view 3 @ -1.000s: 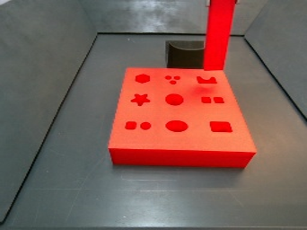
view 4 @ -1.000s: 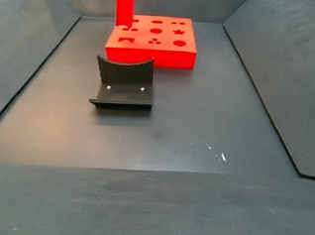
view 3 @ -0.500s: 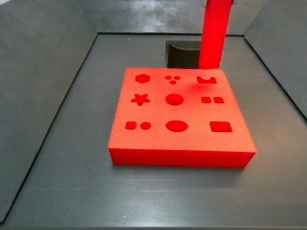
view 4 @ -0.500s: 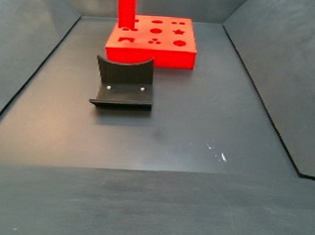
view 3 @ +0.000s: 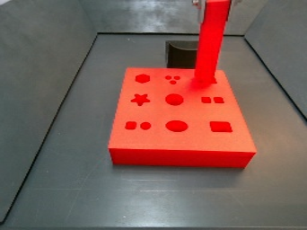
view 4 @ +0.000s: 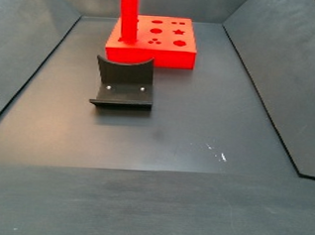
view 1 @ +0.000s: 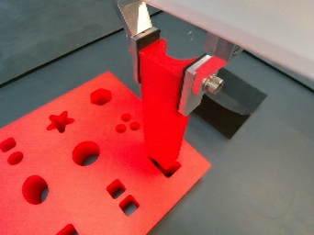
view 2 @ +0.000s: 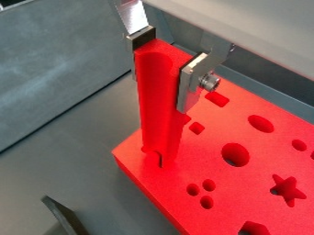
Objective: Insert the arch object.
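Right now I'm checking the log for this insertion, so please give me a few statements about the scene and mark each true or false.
1. The gripper holds the red bar upright. True.
2. The bar's lower end is at a hole near a corner of the red board. True, in both wrist views.
3. The bar lies flat on the floor. False: it stands on end over the board.
4. The fixture sits on top of the board. False: in a side view it stands on the floor, apart from the board.
5. The board has a star-shaped hole. True.
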